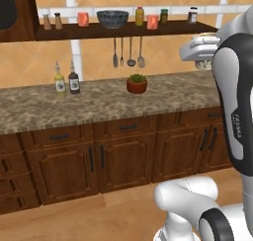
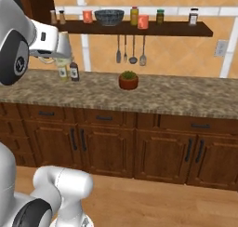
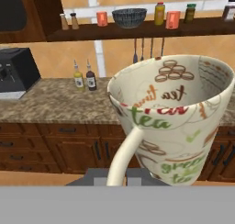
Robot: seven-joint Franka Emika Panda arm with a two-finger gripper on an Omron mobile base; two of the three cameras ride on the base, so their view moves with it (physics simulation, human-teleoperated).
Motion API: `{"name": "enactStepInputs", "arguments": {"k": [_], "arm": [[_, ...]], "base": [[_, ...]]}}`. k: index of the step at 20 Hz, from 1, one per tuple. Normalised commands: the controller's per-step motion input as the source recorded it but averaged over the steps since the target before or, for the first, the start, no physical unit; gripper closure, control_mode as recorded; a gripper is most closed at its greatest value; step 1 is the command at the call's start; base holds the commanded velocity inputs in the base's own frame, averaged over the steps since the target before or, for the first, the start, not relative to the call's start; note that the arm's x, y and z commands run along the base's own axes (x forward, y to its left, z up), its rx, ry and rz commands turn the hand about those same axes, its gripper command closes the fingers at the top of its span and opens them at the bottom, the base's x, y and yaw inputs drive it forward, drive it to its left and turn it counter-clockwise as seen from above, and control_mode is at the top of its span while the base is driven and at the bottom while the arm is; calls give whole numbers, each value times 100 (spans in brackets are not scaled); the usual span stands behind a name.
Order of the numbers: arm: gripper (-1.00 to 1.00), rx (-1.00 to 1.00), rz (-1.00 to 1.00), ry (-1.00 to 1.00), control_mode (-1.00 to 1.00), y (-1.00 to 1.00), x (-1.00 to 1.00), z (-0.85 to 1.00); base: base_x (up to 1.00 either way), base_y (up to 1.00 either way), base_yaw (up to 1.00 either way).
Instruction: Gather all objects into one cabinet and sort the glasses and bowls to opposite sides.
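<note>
My gripper (image 1: 200, 50) is shut on a beige cup (image 3: 174, 117) printed with tea words, held by its handle and looming large in the hand view; my fingertips are hidden behind it. The cup (image 2: 65, 43) hangs in the air in front of the counter, below the level of the dark brown open cabinet shelf (image 1: 123, 30). On that shelf stand a coral-orange glass (image 1: 83, 19), a wide dark grey ribbed bowl (image 1: 112, 19) just right of it, and a second coral-orange glass (image 1: 152, 21) further right.
Brown shakers (image 1: 52, 21) and lidded jars (image 1: 139, 16) share the shelf. On the stone counter (image 1: 99, 106) stand two bottles (image 1: 66, 80) and a potted plant (image 1: 137, 84). Utensils (image 1: 129, 52) hang under the shelf. A black appliance (image 3: 16, 74) sits far left.
</note>
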Motion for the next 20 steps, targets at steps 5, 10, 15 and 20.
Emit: {"name": "enactStepInputs", "arguments": {"k": [5, 10, 15, 20], "arm": [[100, 0, 0, 0, 100, 0, 0, 0], [100, 0, 0, 0, 100, 0, 0, 0], [100, 0, 0, 0, 100, 0, 0, 0], [100, 0, 0, 0, 100, 0, 0, 0]], "base": [[63, -4, 0], [44, -18, -1], [56, -21, -1], [57, -21, 0]]}}
